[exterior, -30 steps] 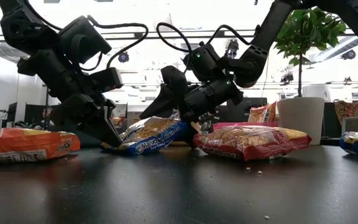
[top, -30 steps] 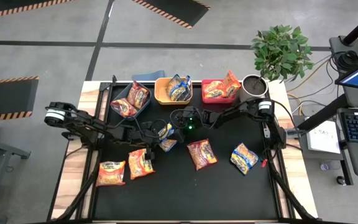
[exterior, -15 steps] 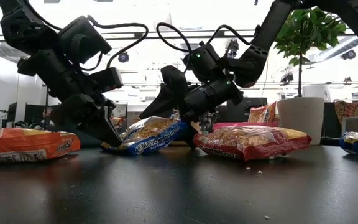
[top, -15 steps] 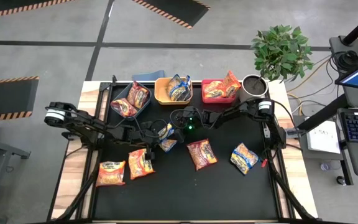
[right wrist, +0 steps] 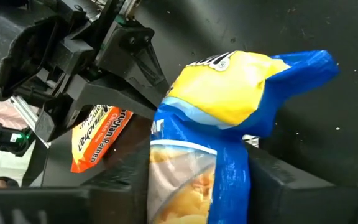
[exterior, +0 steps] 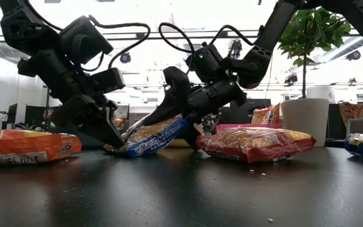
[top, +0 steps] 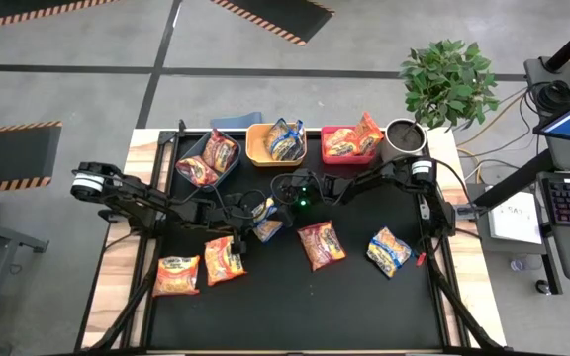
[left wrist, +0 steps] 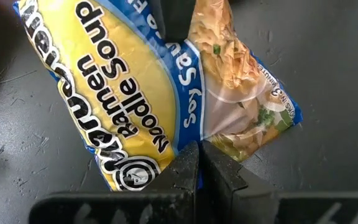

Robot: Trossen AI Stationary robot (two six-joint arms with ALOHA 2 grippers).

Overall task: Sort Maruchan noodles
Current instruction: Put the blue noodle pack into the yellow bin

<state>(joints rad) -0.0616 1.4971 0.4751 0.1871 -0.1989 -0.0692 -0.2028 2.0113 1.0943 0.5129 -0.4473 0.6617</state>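
2 grippers met at the blue-trimmed ramen packet [top: 265,219] near the middle of your black table [top: 295,307]. Your right gripper [top: 276,201] had its fingers on either side of that packet's far end and pinched it, so that end stood raised off the table while the near-left end rested on the surface, as the low view showed [exterior: 155,134]. Your left gripper [top: 243,211] sat at the packet's left side with its fingers pressed together, tips pinching the packet's edge in the left wrist view [left wrist: 197,163].

3 bins stood along the far edge. You had 2 packets in the blue bin [top: 191,148] on the left, 1 blue-trimmed packet in the yellow bin [top: 256,148] in the middle, and 2 in the red bin [top: 331,133] on the right.

4 more packets lay loose on the table: an orange packet [top: 176,275] at the near left, a second orange packet [top: 224,259] just right of it, a red-trimmed packet [top: 321,243] right of centre, and another blue-trimmed packet [top: 389,250] farther right.
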